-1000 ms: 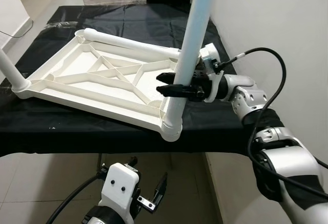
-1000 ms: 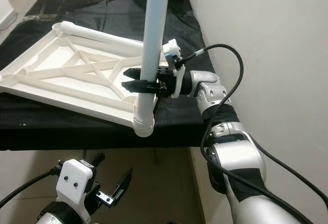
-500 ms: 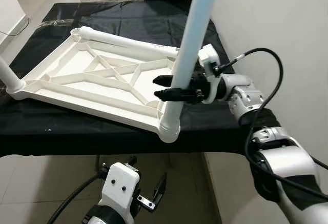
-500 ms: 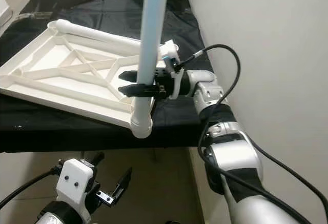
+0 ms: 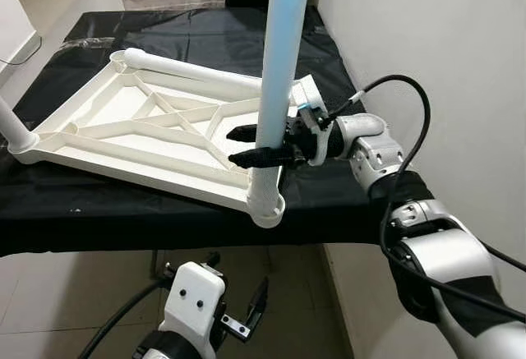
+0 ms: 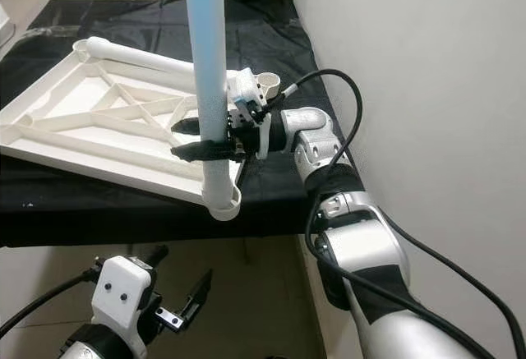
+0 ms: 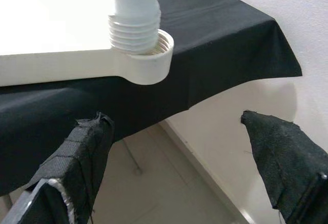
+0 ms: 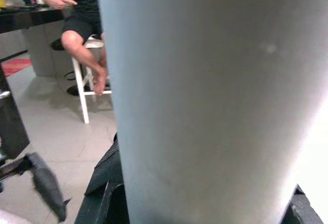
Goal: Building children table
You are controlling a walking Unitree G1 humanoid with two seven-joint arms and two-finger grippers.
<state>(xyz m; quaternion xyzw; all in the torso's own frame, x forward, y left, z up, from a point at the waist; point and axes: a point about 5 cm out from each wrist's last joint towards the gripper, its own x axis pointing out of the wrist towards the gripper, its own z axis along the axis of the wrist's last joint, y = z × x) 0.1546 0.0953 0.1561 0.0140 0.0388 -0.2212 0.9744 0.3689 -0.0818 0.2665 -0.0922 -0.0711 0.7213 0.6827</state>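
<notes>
Right tool (image 5: 246, 147) of mine grasps the upright pale-blue leg (image 5: 278, 63) seated in the white tabletop's (image 5: 123, 133) corner socket on the black worktop (image 5: 329, 199); left tool (image 7: 179, 162) hangs released.

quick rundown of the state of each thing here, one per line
table leg: upright, threaded end sitting in the corner socket, threads still showing
tabletop: upside down on the black cloth, ribs facing up
right gripper: fingers on either side of the leg
left gripper: open, held just off the near table edge
</notes>
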